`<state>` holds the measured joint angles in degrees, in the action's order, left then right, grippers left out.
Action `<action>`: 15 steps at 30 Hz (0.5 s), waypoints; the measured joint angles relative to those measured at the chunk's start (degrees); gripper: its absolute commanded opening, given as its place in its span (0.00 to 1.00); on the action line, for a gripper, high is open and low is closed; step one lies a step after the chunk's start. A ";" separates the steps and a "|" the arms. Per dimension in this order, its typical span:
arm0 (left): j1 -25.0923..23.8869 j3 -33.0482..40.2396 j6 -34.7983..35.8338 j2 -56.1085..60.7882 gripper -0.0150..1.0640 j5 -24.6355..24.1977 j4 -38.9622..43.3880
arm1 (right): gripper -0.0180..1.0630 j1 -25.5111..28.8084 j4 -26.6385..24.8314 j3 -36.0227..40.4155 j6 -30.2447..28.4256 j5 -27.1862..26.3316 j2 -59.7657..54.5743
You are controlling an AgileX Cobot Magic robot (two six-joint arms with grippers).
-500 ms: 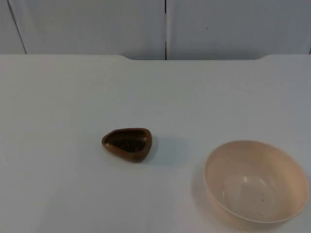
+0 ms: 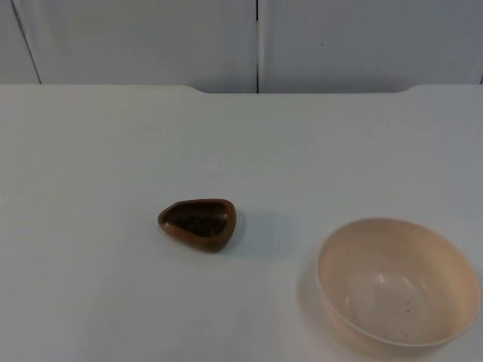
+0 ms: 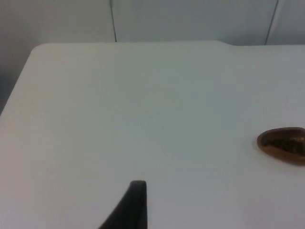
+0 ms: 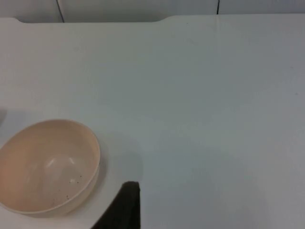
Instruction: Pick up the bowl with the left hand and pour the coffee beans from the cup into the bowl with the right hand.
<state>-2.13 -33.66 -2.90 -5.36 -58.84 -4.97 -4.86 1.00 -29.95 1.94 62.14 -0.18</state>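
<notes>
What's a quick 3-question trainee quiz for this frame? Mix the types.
1. True or false: the brown cup holds dark coffee beans.
2. Which is nearer the table's front edge in the top view: A) cup, B) beige bowl?
3. Fill in: the bowl stands ____ on the table, untouched.

Key: 1 true. 2 B. 3 upright. In each wrist view, the left hand's fingertip and the right hand's fingertip hang above bare table, away from both.

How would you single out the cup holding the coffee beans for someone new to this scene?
On the white table top, look left of the large, pale peach round bowl. The small brown teardrop-shaped cup stands apart there, dark beans inside; it is far smaller and darker than the bowl.
</notes>
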 measured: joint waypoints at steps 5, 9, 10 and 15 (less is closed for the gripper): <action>0.00 -1.95 -0.13 -3.13 0.96 0.84 -0.91 | 0.99 0.00 0.00 0.00 0.00 0.00 0.00; 0.00 -2.49 -0.22 -5.00 0.96 1.44 -2.42 | 0.99 0.00 0.00 0.00 0.00 0.00 0.00; 0.00 -2.54 -0.22 -5.68 0.96 1.44 -3.26 | 0.99 0.00 0.00 0.00 0.00 0.00 0.00; 0.00 -2.93 -0.36 -9.57 0.96 2.78 -6.09 | 0.99 0.00 0.00 0.00 0.00 0.00 0.00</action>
<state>-2.13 -36.60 -3.26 -14.93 -56.06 -11.05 -4.86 1.00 -29.95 1.94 62.14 -0.18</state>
